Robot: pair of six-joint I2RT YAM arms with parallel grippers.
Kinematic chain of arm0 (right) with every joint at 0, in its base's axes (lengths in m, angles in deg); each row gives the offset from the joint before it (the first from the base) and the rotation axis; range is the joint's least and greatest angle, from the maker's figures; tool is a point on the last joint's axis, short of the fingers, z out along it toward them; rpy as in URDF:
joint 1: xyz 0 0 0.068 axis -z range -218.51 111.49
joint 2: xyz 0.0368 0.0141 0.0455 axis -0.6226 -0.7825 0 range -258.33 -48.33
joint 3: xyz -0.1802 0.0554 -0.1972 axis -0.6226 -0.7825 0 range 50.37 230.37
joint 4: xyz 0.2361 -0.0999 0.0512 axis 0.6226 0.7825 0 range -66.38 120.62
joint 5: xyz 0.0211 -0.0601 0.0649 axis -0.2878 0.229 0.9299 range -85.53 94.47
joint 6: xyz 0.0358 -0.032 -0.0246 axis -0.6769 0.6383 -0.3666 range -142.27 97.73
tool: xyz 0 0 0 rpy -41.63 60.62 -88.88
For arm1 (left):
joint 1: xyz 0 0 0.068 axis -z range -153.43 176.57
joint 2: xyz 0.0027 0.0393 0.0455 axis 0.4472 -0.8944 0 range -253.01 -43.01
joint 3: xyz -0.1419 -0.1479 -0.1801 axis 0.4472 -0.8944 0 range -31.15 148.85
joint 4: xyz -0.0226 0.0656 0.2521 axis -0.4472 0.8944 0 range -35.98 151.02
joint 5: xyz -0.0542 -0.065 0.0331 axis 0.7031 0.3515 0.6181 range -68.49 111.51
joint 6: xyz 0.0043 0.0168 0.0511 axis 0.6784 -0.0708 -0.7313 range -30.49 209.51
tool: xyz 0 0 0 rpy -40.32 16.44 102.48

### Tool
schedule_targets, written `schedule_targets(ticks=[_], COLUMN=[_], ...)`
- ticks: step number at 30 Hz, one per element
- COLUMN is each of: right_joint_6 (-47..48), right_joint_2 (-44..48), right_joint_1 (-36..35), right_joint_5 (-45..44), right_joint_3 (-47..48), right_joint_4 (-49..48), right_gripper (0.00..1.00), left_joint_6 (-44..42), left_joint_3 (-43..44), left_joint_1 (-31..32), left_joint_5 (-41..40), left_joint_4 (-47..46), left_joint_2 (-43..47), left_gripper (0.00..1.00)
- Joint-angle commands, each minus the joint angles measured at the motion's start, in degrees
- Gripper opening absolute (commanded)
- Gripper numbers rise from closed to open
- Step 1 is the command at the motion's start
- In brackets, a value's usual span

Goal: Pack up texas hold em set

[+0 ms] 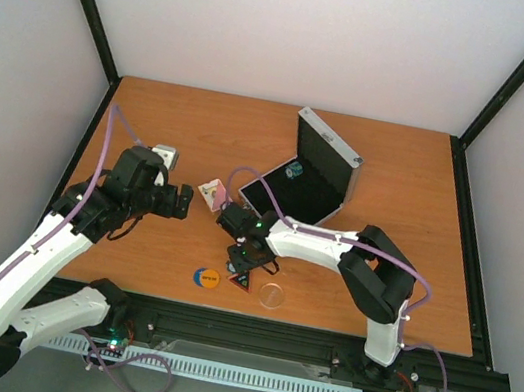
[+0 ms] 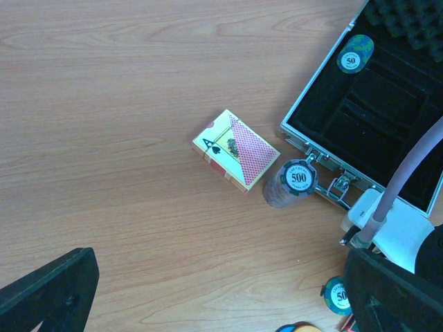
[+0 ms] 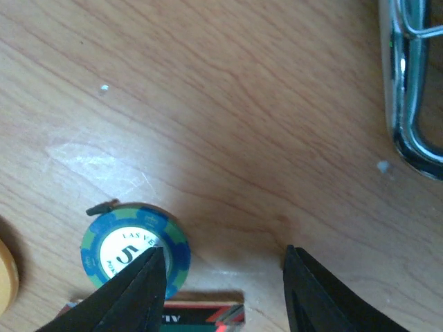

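Note:
The silver case (image 1: 345, 185) lies open at the back with its lid raised, and a stack of chips rests on its black lining. The pink-white card pack (image 2: 235, 149) lies beside a stack of chips (image 2: 297, 181) in front of the case (image 2: 374, 131). My right gripper (image 3: 221, 277) is open low over bare wood, its left finger (image 3: 135, 294) overlapping a blue chip (image 3: 135, 242). The black-red triangle (image 3: 194, 312) lies just below it. The orange disc (image 1: 207, 278) and clear disc (image 1: 272, 295) sit near the front edge. My left gripper (image 1: 178, 200) hovers open, left of the card pack.
The case's metal handle (image 3: 414, 90) lies at the right edge of the right wrist view. A purple cable (image 2: 408, 173) and the right arm's white link (image 2: 394, 232) cross in front of the case. Black frame posts border the table.

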Motion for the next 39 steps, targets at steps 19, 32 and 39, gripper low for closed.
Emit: schedule_targets(ticks=[19,32,39], right_joint_6=[0.9,0.9,0.3], right_joint_2=[-3.4,-6.1,-6.2], right_joint_1=[-2.1,-2.8,-3.8], right_joint_5=[2.7,3.1,2.9], right_joint_3=[5.5,6.8,6.3], right_joint_4=[3.9,4.3,5.1], right_gripper=[0.49,0.49,0.52], left_joint_6=[0.6,0.7,1.1], left_joint_3=[0.8,0.8,0.4], left_joint_1=[-0.3,-0.3,-0.3], left_joint_5=[0.1,-0.2,-0.3], left_joint_4=[-0.3,0.1,0.2], left_joint_2=[-0.4,-0.4,0.0], left_gripper=[1.0,1.0,1.0])
